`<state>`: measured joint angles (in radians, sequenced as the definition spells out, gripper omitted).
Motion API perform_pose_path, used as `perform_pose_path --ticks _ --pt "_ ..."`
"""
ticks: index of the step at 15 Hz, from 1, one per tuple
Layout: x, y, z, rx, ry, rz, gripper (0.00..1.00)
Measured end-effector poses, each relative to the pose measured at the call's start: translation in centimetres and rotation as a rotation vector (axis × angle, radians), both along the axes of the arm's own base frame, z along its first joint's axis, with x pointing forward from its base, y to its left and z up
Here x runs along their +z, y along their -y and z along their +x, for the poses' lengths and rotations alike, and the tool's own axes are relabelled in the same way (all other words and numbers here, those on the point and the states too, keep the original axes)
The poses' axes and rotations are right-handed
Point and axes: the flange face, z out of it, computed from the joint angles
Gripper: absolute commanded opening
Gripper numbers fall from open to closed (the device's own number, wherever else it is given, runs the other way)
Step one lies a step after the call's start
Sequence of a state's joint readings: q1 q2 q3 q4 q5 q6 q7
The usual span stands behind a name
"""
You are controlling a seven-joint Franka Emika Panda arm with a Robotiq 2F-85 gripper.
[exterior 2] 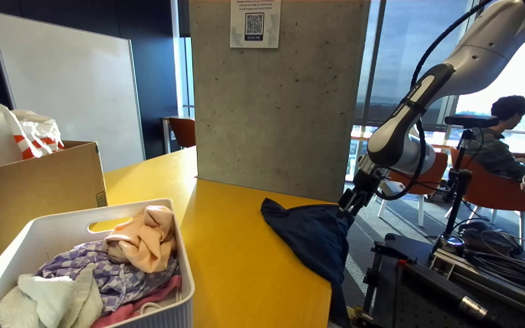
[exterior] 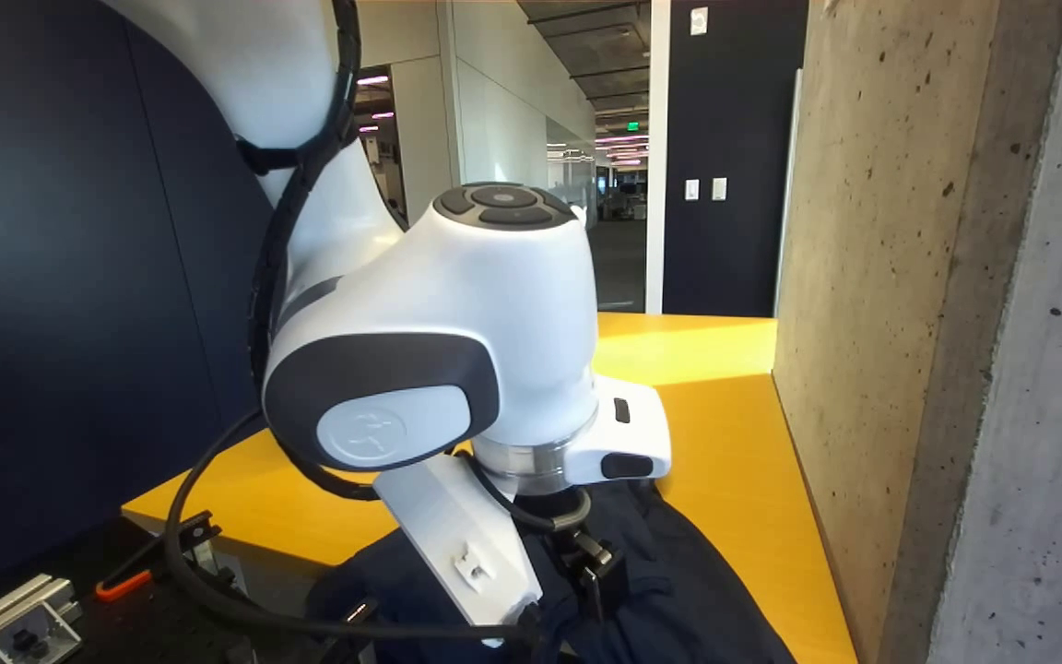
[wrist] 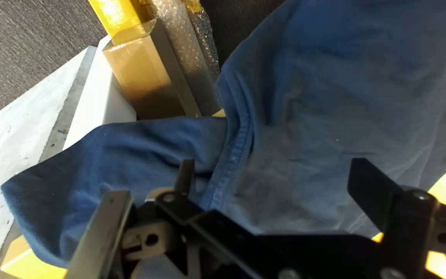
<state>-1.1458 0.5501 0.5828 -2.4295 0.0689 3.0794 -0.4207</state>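
The gripper (wrist: 271, 166) stands with its jaws spread wide and nothing held between them. In the wrist view its fingers (wrist: 374, 193) straddle part of a navy garment (exterior 2: 308, 232), and a stitched seam (wrist: 232, 166) runs through the span. Whether either fingertip touches the fabric cannot be told.

The garment lies rumpled over the corner of the yellow worktop (exterior 2: 226, 264), near the foot of a concrete pillar (exterior 2: 271, 118); in an exterior view one portion hangs over the edge, and the gripper is at the garment's arm-side margin. Well apart from it, a white basket (exterior 2: 66, 230) contains a peach cloth (exterior 2: 146, 237), a purple checked cloth (exterior 2: 112, 271), a pale towel (exterior 2: 48, 296) and a pink cloth (exterior 2: 164, 289). A cardboard box (exterior 2: 34, 196) stands just beside the basket.

The step in hand is judged to be the placing of the spread fingers about the fabric, with no grip yet made. Taking hold from here would call for a slight descent until a fold sits between the fingers, then closure; the raised seam should offer more to pinch than the flatter panel beside it.
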Motion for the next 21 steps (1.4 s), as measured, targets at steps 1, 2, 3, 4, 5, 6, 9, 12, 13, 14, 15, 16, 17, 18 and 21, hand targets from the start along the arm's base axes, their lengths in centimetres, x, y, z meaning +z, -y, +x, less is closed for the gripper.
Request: perform_pose_path --ticks 1,2,3,4,5,6,9,12,13,14,15,16,17,18,21 --pt "-0.1 0.2 0.2 -0.001 0.002 0.000 1.00" --pt "-0.4 0.4 0.5 -0.006 0.002 0.000 1.00" --pt "-0.7 0.8 0.7 -0.011 0.003 0.001 1.00" --pt "-1.0 1.1 1.0 -0.015 0.004 0.002 1.00" --pt "-1.4 1.4 1.4 -0.017 0.007 0.004 1.00" --pt "-1.6 1.5 1.7 -0.018 0.010 0.006 1.00" --pt "-2.2 1.6 2.8 -0.015 0.016 0.011 1.00" --pt "-3.2 1.4 4.0 -0.005 0.009 0.030 1.00" --pt "-3.5 1.3 4.5 0.000 0.005 0.037 1.00" --pt "-3.9 1.1 4.9 0.004 0.003 0.042 1.00" --pt "-4.3 1.0 5.3 0.008 0.003 0.047 1.00" --pt "-4.6 0.8 5.6 0.012 0.004 0.051 1.00" --pt "-4.9 0.6 5.9 0.014 0.005 0.055 1.00" --pt "-5.1 0.4 5.9 0.016 0.004 0.058 1.00" --pt "-4.9 -0.5 6.3 0.028 0.014 0.064 1.00"
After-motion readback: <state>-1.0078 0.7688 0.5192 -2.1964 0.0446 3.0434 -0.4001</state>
